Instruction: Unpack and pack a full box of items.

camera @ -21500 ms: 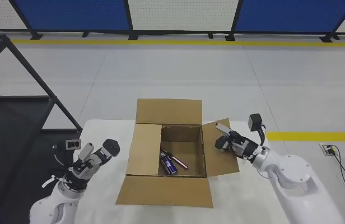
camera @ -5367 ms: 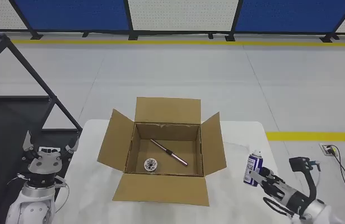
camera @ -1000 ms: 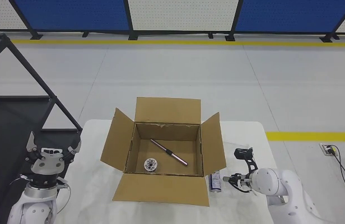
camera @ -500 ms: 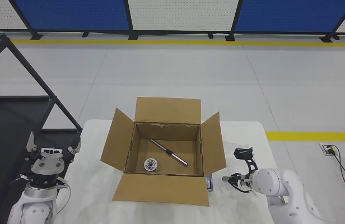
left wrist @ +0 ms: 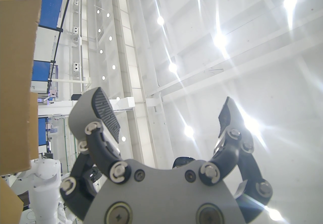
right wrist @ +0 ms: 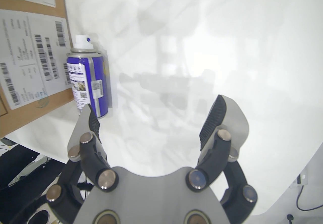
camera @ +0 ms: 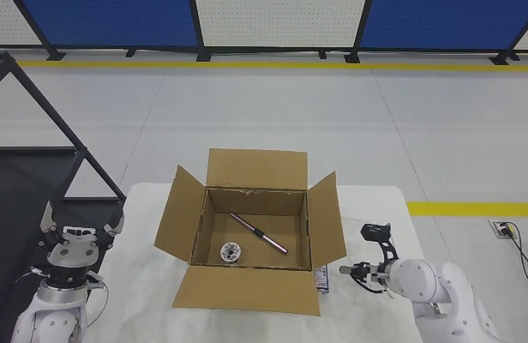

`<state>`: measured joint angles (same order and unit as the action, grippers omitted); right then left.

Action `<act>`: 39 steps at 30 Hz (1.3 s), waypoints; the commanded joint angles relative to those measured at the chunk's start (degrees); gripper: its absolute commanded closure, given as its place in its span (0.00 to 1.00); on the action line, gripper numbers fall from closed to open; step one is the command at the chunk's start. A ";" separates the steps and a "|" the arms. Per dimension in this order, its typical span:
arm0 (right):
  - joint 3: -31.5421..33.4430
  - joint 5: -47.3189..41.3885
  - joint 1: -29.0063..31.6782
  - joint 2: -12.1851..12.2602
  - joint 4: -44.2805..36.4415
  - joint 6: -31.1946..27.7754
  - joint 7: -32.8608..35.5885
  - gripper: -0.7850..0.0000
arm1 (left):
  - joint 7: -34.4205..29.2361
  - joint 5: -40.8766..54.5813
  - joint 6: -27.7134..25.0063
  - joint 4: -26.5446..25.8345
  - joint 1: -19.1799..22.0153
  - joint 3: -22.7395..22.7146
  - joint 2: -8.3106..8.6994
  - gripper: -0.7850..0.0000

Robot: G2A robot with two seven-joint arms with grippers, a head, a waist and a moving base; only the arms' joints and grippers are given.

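Cardboard box point(camera: 247, 293) partly unpacked: spray can point(right wrist: 88, 81) laid on table along box's right side, pen point(camera: 259, 233) and round part point(camera: 231, 251) left inside; left gripper point(left wrist: 164, 99), right gripper point(right wrist: 154, 109) spread empty.

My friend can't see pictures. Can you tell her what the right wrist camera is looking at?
A blue spray can with a white cap lies on its side on the white table, right beside the labelled side of a cardboard box. The right gripper is a little way from the can, open, with nothing between its fingers.
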<state>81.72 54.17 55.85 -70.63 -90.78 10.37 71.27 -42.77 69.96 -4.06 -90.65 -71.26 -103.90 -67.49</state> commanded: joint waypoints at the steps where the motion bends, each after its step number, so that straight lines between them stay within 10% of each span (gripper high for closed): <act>1: 1.18 -1.33 0.85 0.12 -2.76 0.45 -1.02 0.00 | 0.99 0.08 0.01 -0.91 -0.41 -0.12 -0.04 0.00; 13: 5.56 -4.51 6.25 0.91 -23.65 0.61 -5.14 0.00 | 2.09 2.48 -1.35 -2.33 -1.60 -2.98 -0.12 0.00; 27: 5.62 -3.78 6.29 0.97 -24.26 1.26 -4.81 0.00 | 3.11 0.62 -1.63 -2.72 -2.04 -3.14 -0.06 0.00; 39: -3.43 1.94 4.13 0.99 -35.34 -9.63 -14.97 0.00 | 5.19 -5.62 1.53 -1.53 -1.56 -1.08 0.21 0.00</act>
<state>80.23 54.42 61.42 -69.52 -125.97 0.14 56.75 -37.62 64.07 -2.29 -92.26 -72.68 -104.91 -67.25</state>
